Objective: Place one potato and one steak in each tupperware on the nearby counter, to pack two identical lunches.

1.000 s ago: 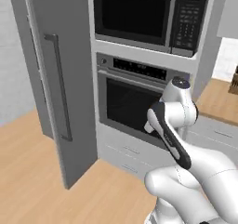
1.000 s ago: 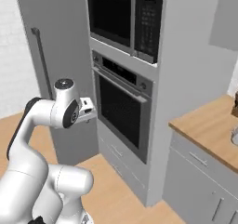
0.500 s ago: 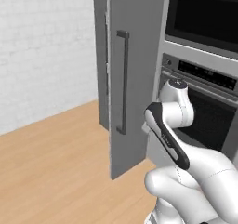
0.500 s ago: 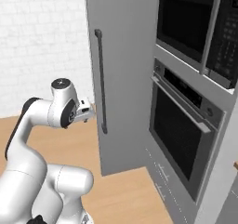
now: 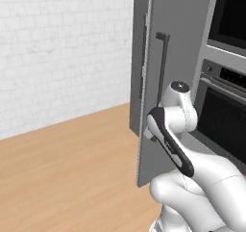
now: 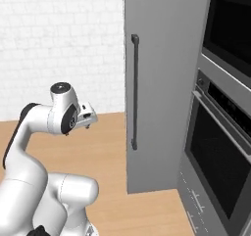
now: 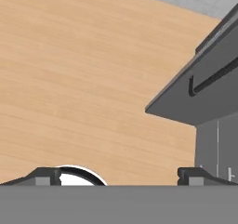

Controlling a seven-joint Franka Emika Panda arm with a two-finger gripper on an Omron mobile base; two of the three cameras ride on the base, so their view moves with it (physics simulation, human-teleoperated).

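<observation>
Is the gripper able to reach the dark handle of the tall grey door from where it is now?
Probably yes. The gripper is open and empty, and nothing stands between it and the handle of the door.

Illumination is bright, even and diffuse; no distinct source shows. Shadows are faint. The oven glass (image 6: pixel 215 166) renders dark without glare. Rendering is soft, slightly low in resolution, without edge distortion.
</observation>
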